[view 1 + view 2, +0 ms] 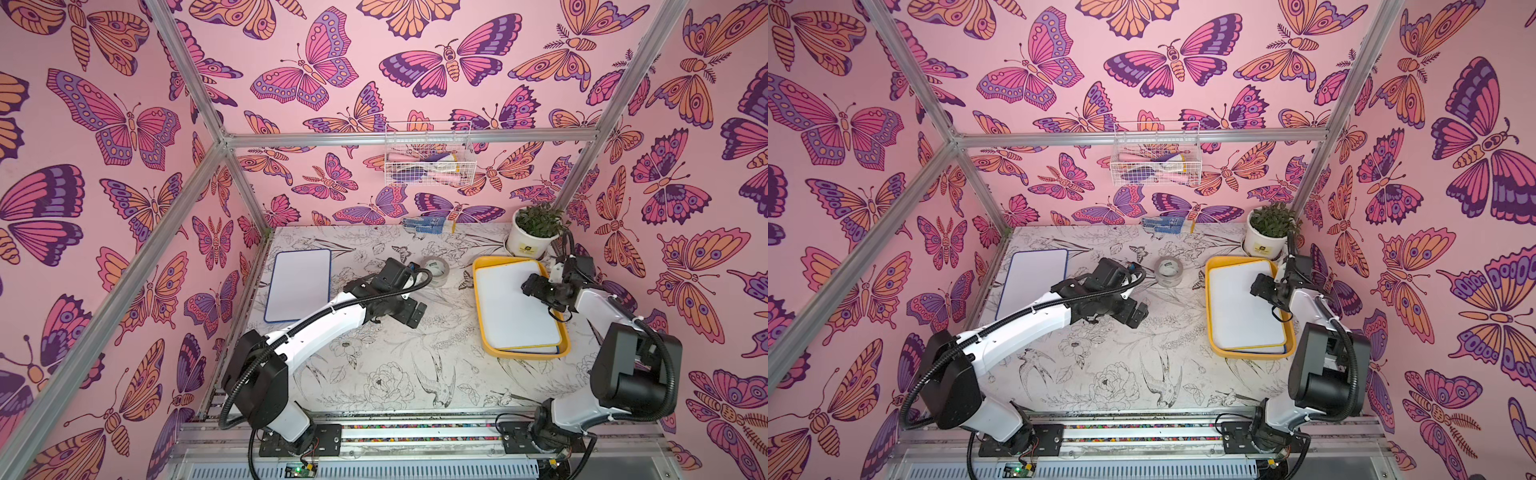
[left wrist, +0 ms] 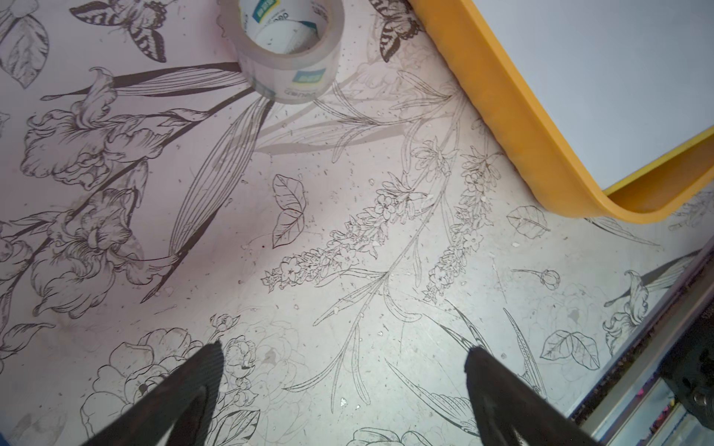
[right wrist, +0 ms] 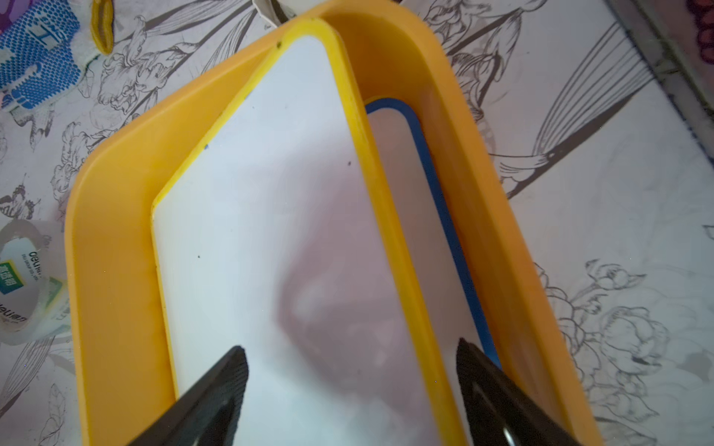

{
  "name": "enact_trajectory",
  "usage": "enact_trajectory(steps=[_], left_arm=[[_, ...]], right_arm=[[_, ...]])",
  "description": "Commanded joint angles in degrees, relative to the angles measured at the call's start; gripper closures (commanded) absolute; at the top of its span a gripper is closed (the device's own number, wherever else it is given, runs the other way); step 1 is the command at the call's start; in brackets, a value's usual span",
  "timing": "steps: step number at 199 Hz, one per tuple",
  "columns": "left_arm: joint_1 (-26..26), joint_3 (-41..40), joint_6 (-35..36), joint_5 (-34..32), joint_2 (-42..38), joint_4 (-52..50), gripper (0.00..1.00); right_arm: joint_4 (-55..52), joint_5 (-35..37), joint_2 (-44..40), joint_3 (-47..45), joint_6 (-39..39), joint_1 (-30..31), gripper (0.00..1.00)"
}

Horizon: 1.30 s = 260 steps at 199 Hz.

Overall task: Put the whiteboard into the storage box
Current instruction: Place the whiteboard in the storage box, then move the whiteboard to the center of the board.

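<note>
Butterfly-patterned pink walls (image 1: 124,124) are seen round a table (image 1: 415,353) printed with flowers and birds. On its right half the storage box (image 1: 478,307) is set with its long axis running from the far edge toward the near edge. Within it a yellow-framed whiteboard (image 1: 503,307) is laid face up, its long axis matched to the box. Beneath it a blue-framed whiteboard (image 3: 402,185) is stacked, shown along one long side in the right wrist view. The right gripper (image 3: 349,355) is held over the upper board, jaws spread wide, nothing gripped. The left gripper (image 2: 344,347) is likewise spread wide over bare table near the middle. A second blue-framed board (image 1: 299,284) is laid flat at the far left, pointed the same way. A tape roll (image 1: 437,269) is placed between that board and the box. A potted plant (image 1: 534,232) is stood behind the box, and a wire basket (image 1: 428,158) is hung on the back wall.
</note>
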Motion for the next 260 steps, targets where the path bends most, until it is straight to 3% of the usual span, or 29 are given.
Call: enact_trajectory(steps=[1, 45, 67, 105, 150, 181, 216, 260], left_arm=[[2.1, -1.5, -3.1, -2.8, -1.6, 1.6, 0.00], [8.1, -2.6, -6.6, -9.6, -1.2, 2.3, 0.00], [11.7, -3.5, -7.9, -13.0, -0.7, 3.0, 0.01], [19.4, -4.3, -10.6, -12.6, 1.7, 3.7, 0.01], [26.3, -3.7, -11.4, -9.8, 5.9, 3.9, 0.00], [30.6, -3.0, -12.0, -8.1, 8.7, 3.5, 0.01], [33.0, -2.0, -11.8, -5.6, 12.0, 2.5, 0.01], [33.4, 0.5, -11.3, 0.0, 17.8, 0.2, 0.01]], right_arm=[[1.9, 8.2, -5.2, -1.3, 3.4, 1.2, 0.12], [4.3, 24.5, -16.5, -6.9, 8.9, 3.4, 0.09], [6.8, 32.9, -23.2, -11.2, 11.7, 7.5, 0.09], [11.5, 44.0, -32.6, -17.9, 14.0, 20.6, 0.09], [14.8, 54.4, -32.5, -20.8, 15.8, 40.3, 0.10], [14.2, 56.7, -26.7, -17.4, 17.6, 52.0, 0.10], [11.6, 53.1, -16.4, -8.8, 18.4, 61.8, 0.11], [11.0, 47.8, -9.4, -3.1, 20.0, 67.2, 0.11]])
